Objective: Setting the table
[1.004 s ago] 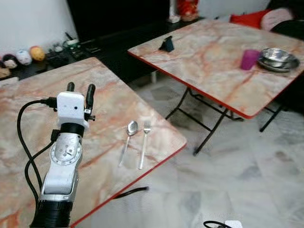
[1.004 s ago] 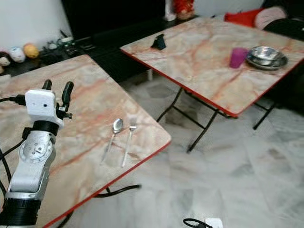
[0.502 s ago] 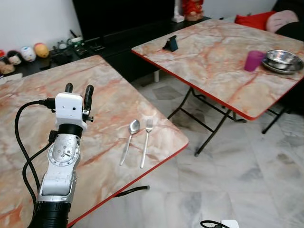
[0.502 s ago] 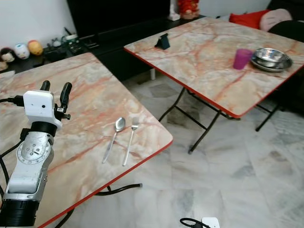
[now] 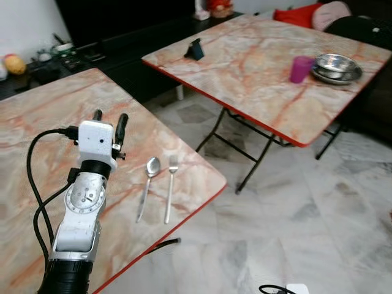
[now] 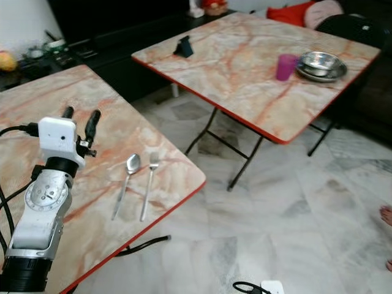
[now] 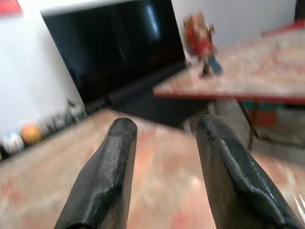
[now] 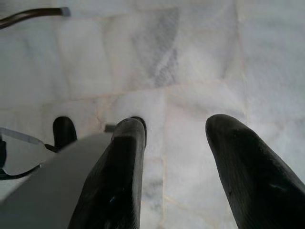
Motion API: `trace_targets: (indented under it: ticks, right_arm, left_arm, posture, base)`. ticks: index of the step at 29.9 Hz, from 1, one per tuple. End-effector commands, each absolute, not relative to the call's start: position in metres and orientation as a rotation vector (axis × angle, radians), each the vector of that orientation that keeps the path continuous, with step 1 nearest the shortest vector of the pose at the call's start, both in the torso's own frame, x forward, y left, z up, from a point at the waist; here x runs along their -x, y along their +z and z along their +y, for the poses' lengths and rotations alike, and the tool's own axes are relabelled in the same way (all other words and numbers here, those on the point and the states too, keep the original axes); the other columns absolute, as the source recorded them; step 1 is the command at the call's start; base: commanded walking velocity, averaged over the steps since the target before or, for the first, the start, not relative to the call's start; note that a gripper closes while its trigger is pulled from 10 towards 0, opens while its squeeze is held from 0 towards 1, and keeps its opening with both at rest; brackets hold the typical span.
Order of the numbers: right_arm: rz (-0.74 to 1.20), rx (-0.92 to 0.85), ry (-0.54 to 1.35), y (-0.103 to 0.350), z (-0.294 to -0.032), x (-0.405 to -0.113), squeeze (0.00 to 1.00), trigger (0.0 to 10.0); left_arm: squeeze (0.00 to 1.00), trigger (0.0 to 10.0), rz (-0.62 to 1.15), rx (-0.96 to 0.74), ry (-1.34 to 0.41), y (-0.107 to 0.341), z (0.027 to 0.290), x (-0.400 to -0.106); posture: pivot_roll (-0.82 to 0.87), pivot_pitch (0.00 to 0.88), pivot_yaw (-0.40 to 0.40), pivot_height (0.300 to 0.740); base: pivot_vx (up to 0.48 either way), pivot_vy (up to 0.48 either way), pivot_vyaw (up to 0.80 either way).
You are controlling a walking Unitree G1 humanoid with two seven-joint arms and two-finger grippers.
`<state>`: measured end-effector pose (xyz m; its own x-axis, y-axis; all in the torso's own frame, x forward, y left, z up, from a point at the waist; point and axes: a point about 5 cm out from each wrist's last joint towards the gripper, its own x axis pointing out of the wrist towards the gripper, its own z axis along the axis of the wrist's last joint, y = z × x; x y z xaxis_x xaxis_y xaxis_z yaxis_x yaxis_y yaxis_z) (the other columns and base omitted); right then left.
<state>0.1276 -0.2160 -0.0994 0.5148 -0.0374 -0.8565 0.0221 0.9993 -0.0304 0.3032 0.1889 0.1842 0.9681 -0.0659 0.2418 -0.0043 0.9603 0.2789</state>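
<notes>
Reaching down from here, your left claw (image 5: 109, 117), fingers apart and empty over the near counter (image 5: 37, 122), could knock the spoon (image 5: 147, 184) and fork (image 5: 169, 185) lying close to its right edge onto the floor.

- the head's two eyes look forward and down, sharing the near table (image 5: 184, 153), the spoon (image 5: 147, 184), the fork (image 5: 170, 187) and the far table (image 6: 245, 67).
- left wrist camera peers along its parted fingers (image 7: 109, 181) low over that near tabletop, toward a dark screen (image 7: 114, 52).
- right wrist camera faces down, close above the marble floor (image 8: 190, 57).
</notes>
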Motion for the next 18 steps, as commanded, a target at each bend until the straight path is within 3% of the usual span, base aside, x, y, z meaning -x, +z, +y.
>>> trace_targets:
  ticks: [1,8,18]
  right_arm:
    - [1.039,0.016,-0.039,-0.101,-0.215,-0.124,0.0,10.0]
    - [1.043,0.024,-0.039,-0.101,-0.216,-0.123,0.0,10.0]
    - [1.045,0.03,-0.039,-0.101,-0.217,-0.124,0.0,10.0]
  left_arm:
    - [0.0,10.0,-0.185,-0.278,-0.083,0.172,0.185,-0.3]
    - [0.0,10.0,-0.03,-0.3,-0.246,0.151,0.181,-0.281]
    - [0.0,10.0,0.027,-0.286,-0.209,0.164,0.171,-0.275]
  posture:
    - [0.0,0.0,0.04,0.732]
    - [0.01,0.0,0.037,0.732]
    - [0.02,0.0,0.037,0.732]
  base:
    - [0.0,0.0,0.0]
    - [0.0,0.0,0.0]
    - [0.0,0.0,0.0]
